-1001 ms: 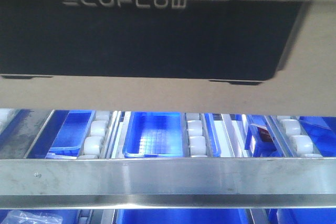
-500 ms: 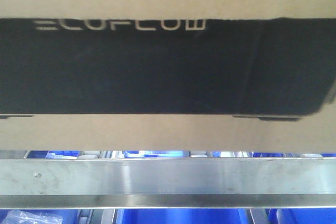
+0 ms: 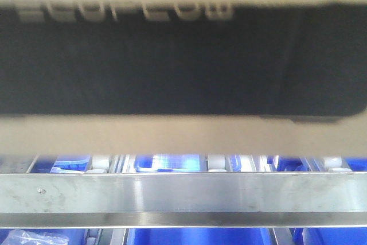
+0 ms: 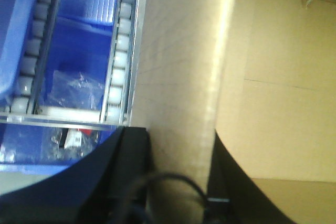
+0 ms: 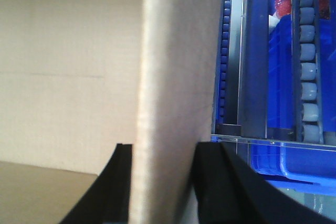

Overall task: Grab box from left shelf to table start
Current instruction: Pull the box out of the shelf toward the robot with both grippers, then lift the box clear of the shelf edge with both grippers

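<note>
The box (image 3: 183,64) fills the upper two thirds of the front view. Its black panel (image 3: 114,73) spans nearly the full width, with pale lettering (image 3: 126,11) at upper left, and the whole face is blurred. Its lower brown edge lies just above the silver front rail of the left shelf (image 3: 183,193), which crosses the lower frame. A thin strip of blue bins (image 3: 166,163) and white rollers (image 3: 101,162) shows between them. Whether the box touches the rollers cannot be told.

Left wrist view: the left gripper (image 4: 178,182) is clamped on an upright box wall at bottom centre, one black finger (image 4: 128,166) on each face. The box interior is at right.

Right wrist view: the right gripper (image 5: 164,182) grips the opposite wall likewise, fingers (image 5: 122,182) pressed to both faces. The interior is at left.
</note>
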